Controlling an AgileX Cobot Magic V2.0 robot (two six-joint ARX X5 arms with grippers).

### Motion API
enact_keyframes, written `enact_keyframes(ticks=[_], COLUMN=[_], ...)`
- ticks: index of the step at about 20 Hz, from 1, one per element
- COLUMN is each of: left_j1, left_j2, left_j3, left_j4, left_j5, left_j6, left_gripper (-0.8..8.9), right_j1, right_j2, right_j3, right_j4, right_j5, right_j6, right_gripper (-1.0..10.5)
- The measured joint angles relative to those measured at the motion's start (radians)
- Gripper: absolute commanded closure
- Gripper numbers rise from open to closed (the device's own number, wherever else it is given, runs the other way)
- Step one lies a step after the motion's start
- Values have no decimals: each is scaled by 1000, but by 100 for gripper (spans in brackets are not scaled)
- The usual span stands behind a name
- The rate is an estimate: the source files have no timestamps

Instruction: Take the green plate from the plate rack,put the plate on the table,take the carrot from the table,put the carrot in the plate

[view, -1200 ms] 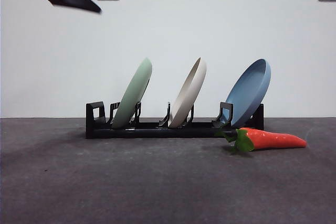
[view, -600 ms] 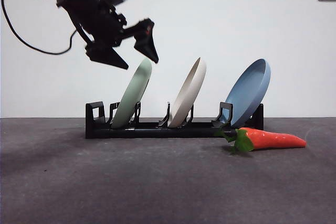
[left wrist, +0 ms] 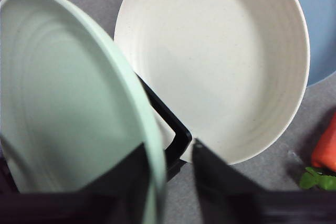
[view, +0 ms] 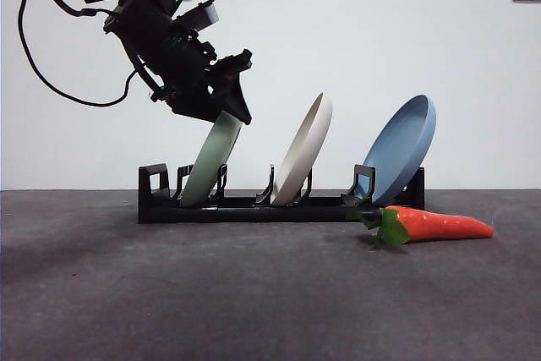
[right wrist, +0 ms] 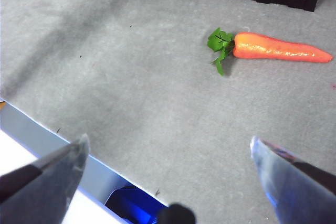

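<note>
At the rack's far end from the carrot: left hand [view: 221,113] w/ jaws open, straddling top rim of the green plate [view: 207,166], one jaw each side, not clamped. Plate leans in the plate rack [view: 254,206] slot; cream plate [view: 303,151] in next slot, blue plate [view: 402,150] in the last. Carrot [view: 435,225] lies on the counter [view: 254,293] just in front of the rack's blue-plate end, leaves toward the rack. Right hand [right wrist: 168,166] hangs well above the counter, jaws spread wide, holding nothing; carrot well apart from it.
</note>
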Motion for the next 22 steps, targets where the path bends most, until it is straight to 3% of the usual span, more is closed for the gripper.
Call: enact_keyframes(ticks=[5,14,20,22], left_j1=[3,14,8,-16], left_j2=[0,-62,-212,-290], left_j3=[0,41,108,108], left_j4=[2,-18,-197,-331], left_j5=[-4,55,60,48], left_j6=[-14,-123,-120,-71], left_gripper=[822,822,821,821], right_j1=[0,0,0,0], right_j2=[0,0,0,0], right_j3=[0,0,0,0], right_j4=[-16,-18,-18,-17], right_j5=[0,0,0,0], right_j6=[0,0,0,0], right_gripper=[349,349,349,349])
